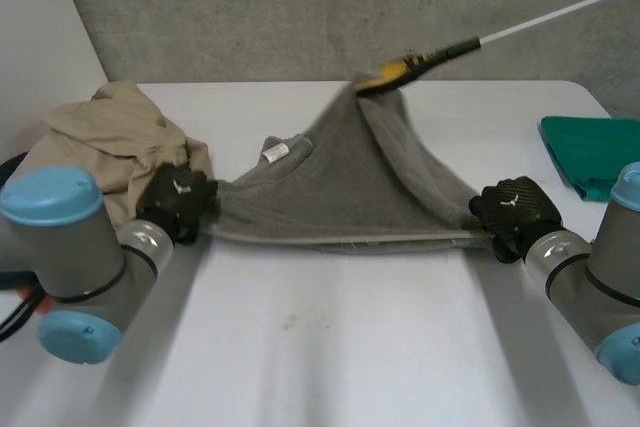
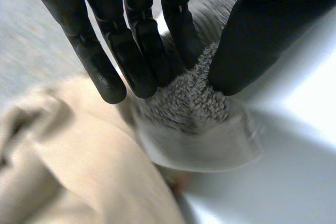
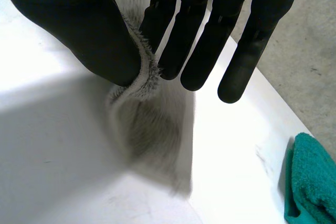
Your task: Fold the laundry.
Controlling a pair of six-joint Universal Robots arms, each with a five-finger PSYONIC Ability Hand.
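Observation:
A grey towel (image 1: 340,187) hangs stretched just above the white table (image 1: 330,347), its near edge taut between my two hands. My left hand (image 1: 178,201) pinches the towel's near left corner (image 2: 194,98) between straight fingers (image 2: 142,51) and thumb. My right hand (image 1: 515,209) pinches the near right corner (image 3: 144,77) the same way, fingers (image 3: 199,45) against thumb. A yellow-tipped grabber stick (image 1: 395,74) lifts the towel's far edge into a peak. A white label (image 1: 276,153) shows on the towel.
A beige garment (image 1: 105,142) lies heaped at the table's left, right beside my left hand (image 2: 58,150). A folded green towel (image 1: 590,152) rests at the right edge (image 3: 312,182). The grabber's white pole (image 1: 560,15) runs off to the upper right.

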